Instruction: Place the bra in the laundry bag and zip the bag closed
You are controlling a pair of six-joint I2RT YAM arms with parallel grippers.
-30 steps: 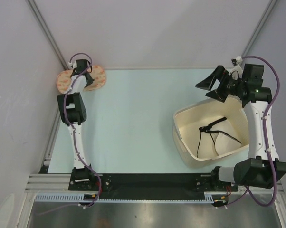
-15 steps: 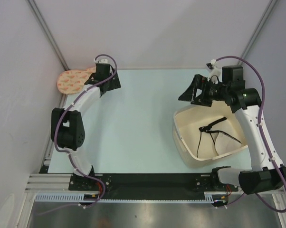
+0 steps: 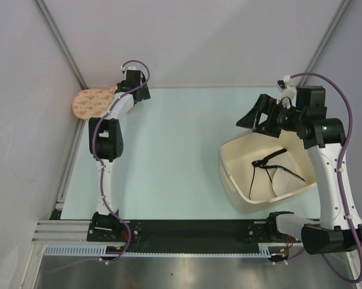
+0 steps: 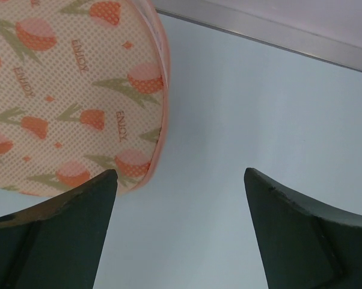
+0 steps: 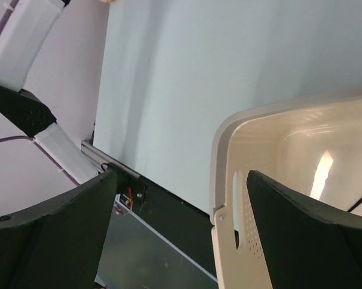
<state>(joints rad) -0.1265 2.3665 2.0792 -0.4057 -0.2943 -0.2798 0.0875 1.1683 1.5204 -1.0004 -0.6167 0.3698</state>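
Note:
The peach patterned laundry bag (image 3: 92, 102) lies flat in the far left corner of the table and fills the upper left of the left wrist view (image 4: 73, 90). My left gripper (image 3: 134, 93) hovers just past the bag's right end. It is open (image 4: 180, 171) with only bare table between its fingers. The bra (image 3: 271, 171), cream with black straps, lies inside the cream basket (image 3: 229, 150) on the right. My right gripper (image 3: 253, 120) hangs open above the basket's far left corner, holding nothing (image 5: 182, 173).
The basket's rim and handle slot (image 5: 229, 138) show close under the right gripper. Walls enclose the table at the back and both sides. A black rail (image 3: 193, 229) with the arm bases runs along the near edge.
My left gripper opened, let go of the laundry bag and moved right off it to its right end. The right arm swung slightly left, then back.

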